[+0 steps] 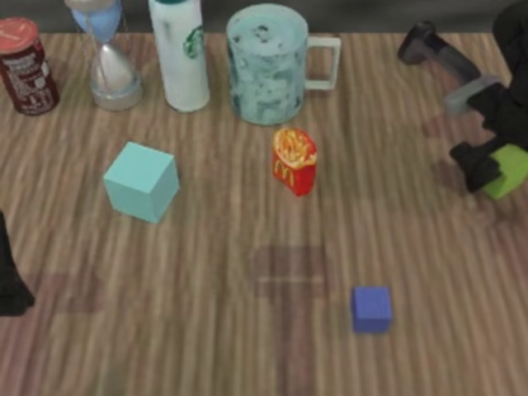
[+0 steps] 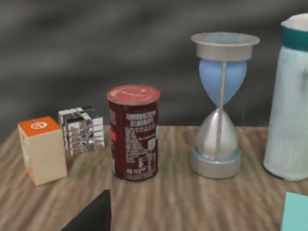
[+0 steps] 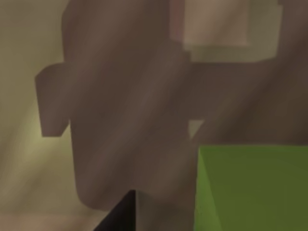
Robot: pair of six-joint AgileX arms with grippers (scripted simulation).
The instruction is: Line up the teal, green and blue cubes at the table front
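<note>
The teal cube (image 1: 141, 181), the largest, rests on the table (image 1: 206, 330) at mid-left; its corner also shows in the left wrist view (image 2: 296, 214). Toward the front, right of centre, sits the small blue cube (image 1: 371, 308). The green cube (image 1: 511, 171) is at the far right edge, right against my right gripper (image 1: 487, 169), with the arm partly over it. It fills a corner of the right wrist view (image 3: 252, 187), over the arm's shadow on the tabletop. Whether it is held does not show. My left gripper (image 1: 10, 285) is parked at the left edge.
Along the back stand a red can (image 1: 26, 66), an hourglass (image 1: 111, 58), a white bottle (image 1: 180, 54) and a teal speckled mug (image 1: 268, 64). A fries box (image 1: 294, 160) stands mid-table. A dark tool (image 1: 437, 51) lies back right. An orange-topped box (image 2: 42, 149) and a mirrored cube (image 2: 82, 129) stand left of the can.
</note>
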